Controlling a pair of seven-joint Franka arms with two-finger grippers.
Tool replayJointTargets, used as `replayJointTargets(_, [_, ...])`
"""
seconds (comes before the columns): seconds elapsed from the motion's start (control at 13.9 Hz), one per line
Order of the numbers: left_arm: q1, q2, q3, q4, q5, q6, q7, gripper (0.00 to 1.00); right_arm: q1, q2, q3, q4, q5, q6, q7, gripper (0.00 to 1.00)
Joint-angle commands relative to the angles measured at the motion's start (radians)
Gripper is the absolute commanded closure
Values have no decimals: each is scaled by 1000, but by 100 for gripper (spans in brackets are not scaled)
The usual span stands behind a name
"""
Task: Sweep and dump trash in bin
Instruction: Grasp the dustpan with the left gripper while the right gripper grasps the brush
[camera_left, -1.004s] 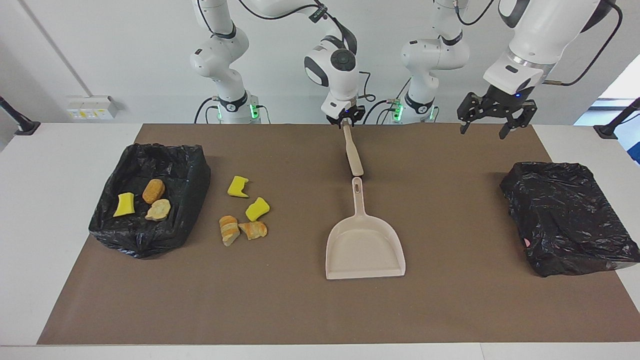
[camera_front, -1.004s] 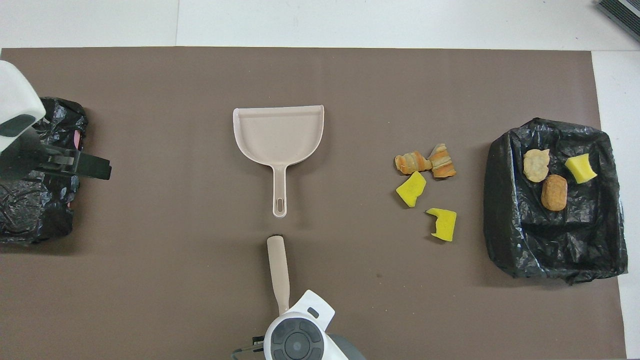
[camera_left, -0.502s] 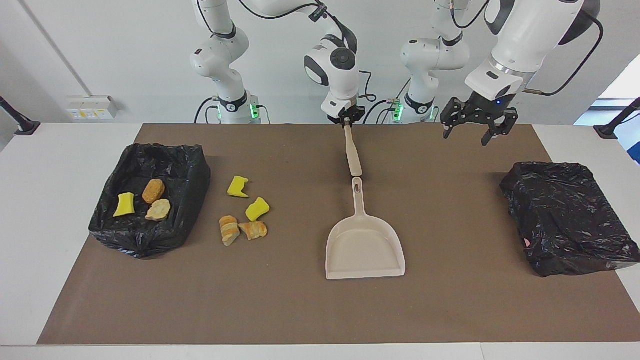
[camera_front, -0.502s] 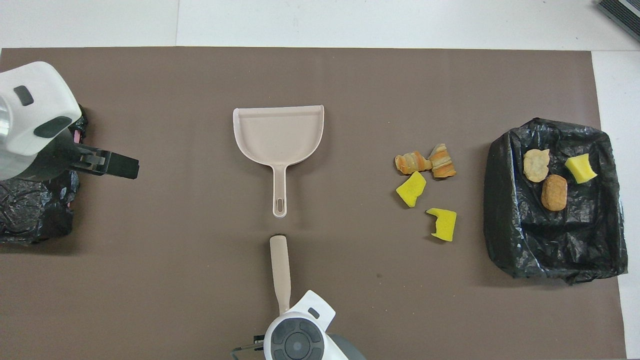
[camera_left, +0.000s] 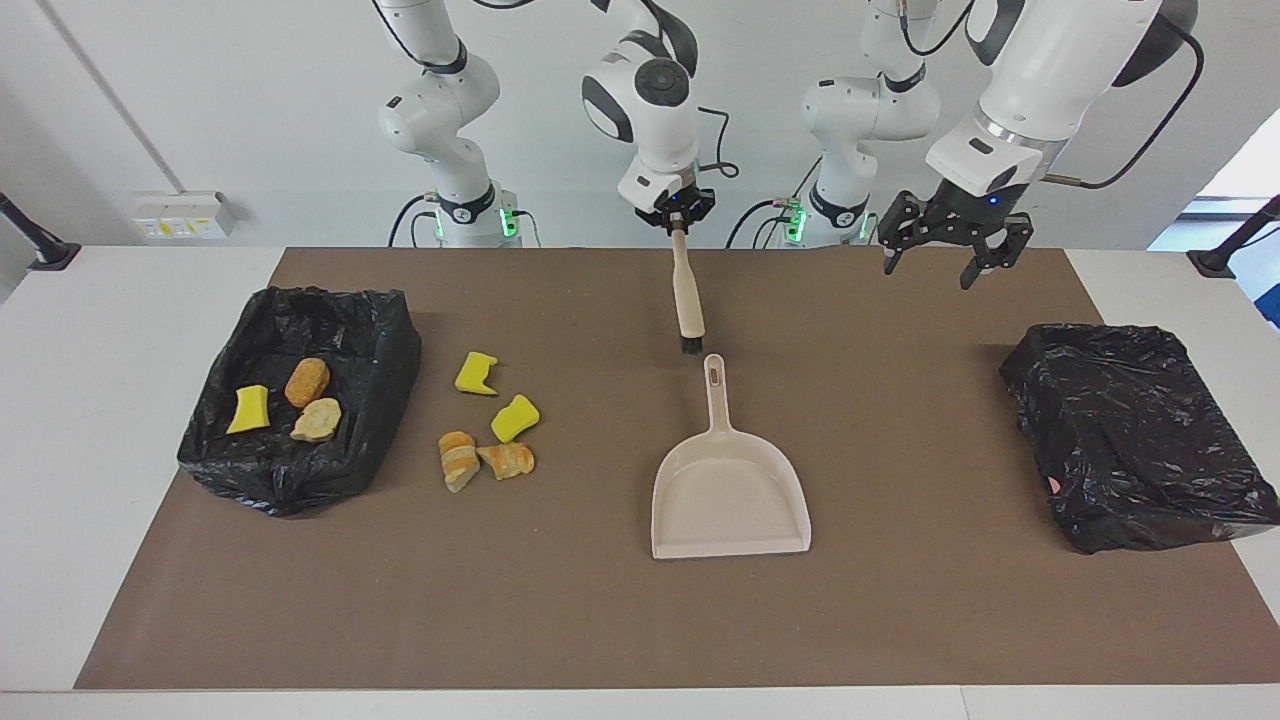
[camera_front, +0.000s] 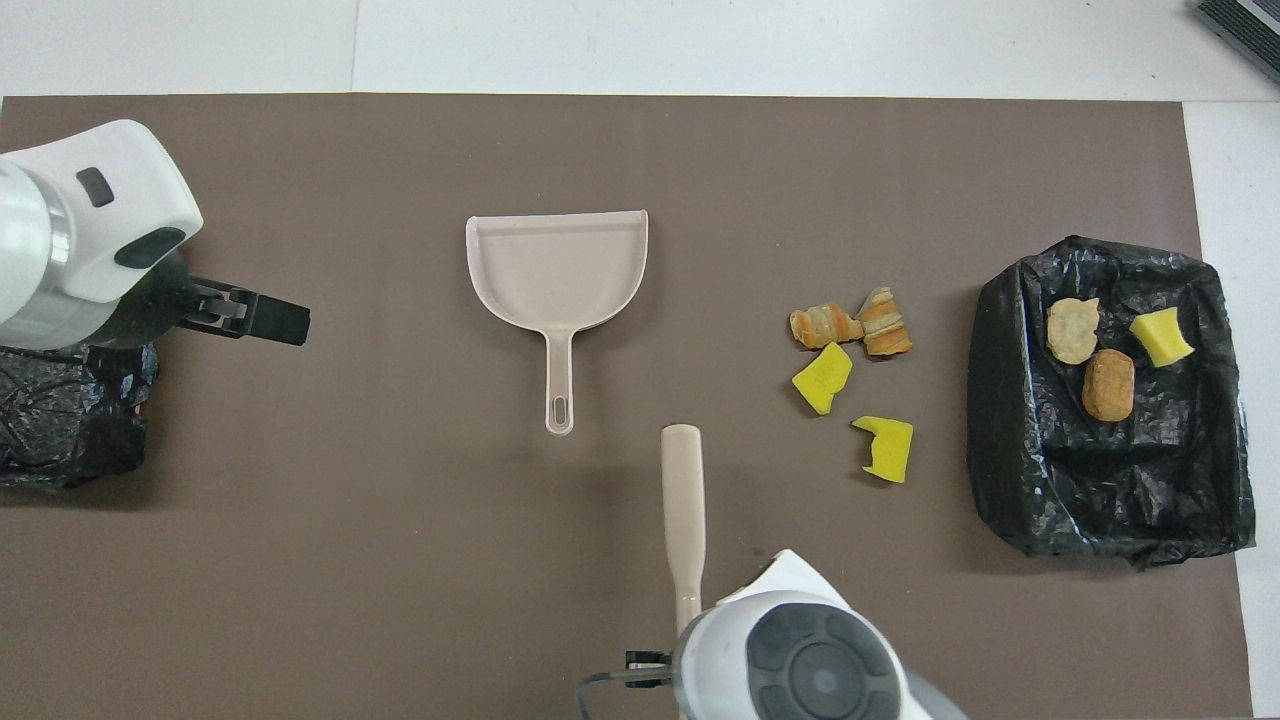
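My right gripper (camera_left: 678, 226) is clenched on the thin end of the brush (camera_left: 686, 295), which hangs from it clear of the mat (camera_left: 600, 620), bristle end down, over the bare stretch between the robots' edge and the dustpan (camera_left: 728, 495). The black bristles point at a spot just nearer to the robots than the tip of the dustpan's handle, a little toward the right arm's end, and touch nothing. My left gripper (camera_left: 944, 252) hangs in the air with its fingers spread wide and nothing between them, over the mat about midway between the robots' edge and the far edge, between the dustpan's handle and the crumpled black bag (camera_left: 1135, 435) at the left arm's end. The dustpan lies flat mid-table, handle toward the robots, mouth away from them. The trash sits in two groups toward the right arm's end. Four pieces lie loose on the mat: two yellow bits (camera_left: 476, 373) (camera_left: 514, 417) and, just farther from the robots, two striped pieces (camera_left: 458, 458) (camera_left: 508, 459) touching each other. They lie between the dustpan and the bin (camera_left: 385, 330), close beside the bin. Inside the bin, lined with black plastic, rest the other three: a yellow chunk (camera_left: 248, 408), a brown nugget (camera_left: 307, 381) and a pale lump (camera_left: 317, 419), the nugget and lump touching.
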Motion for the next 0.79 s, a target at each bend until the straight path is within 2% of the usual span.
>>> replayJointTargets(0.0, [-81, 32, 13, -33, -3, 74, -16, 0, -189, -45, 13, 27, -86, -119, -75, 100])
replayJointTargets(0.22, [-135, 99, 13, -33, 5, 133, -21, 0, -367, 10, 15, 28, -207, -83, -321, 100])
replayJointTargets(0.36, [-181, 157, 13, -36, 17, 192, -53, 0, -426, 132, 16, 65, -340, -21, -384, 100])
replayJointTargets(0.5, [-221, 223, 13, -42, 17, 260, -99, 0, -456, 287, 10, 166, -445, 8, -416, 100])
replayJointTargets(0.72, [-276, 273, 13, -79, 18, 356, -197, 0, -513, 430, 10, 277, -505, 23, -484, 100])
